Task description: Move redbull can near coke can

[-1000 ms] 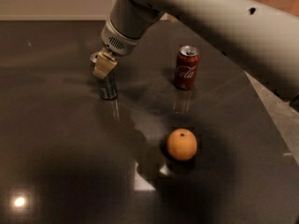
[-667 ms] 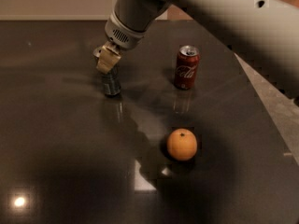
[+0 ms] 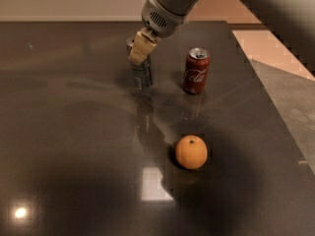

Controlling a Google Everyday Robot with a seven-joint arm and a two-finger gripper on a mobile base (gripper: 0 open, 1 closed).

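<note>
The redbull can point(image 3: 141, 76), slim and silver-grey, is held by its upper part in my gripper point(image 3: 139, 48), whose beige fingers point(image 3: 141, 47) are shut around it. The can is slightly tilted, with its base at or just above the dark table point(image 3: 74, 132); I cannot tell if it touches. The coke can point(image 3: 196, 71), red with white script, stands upright about a can's width to the right of the redbull can. My arm comes down from the upper right.
An orange point(image 3: 191, 152) lies on the table in front of the coke can, nearer the camera. The table's right edge point(image 3: 275, 112) runs diagonally, with light floor beyond it. Bright lamp reflections show on the tabletop.
My gripper has moved right with the redbull can, bringing it much closer to the coke can. The coke can and the orange have not moved.
</note>
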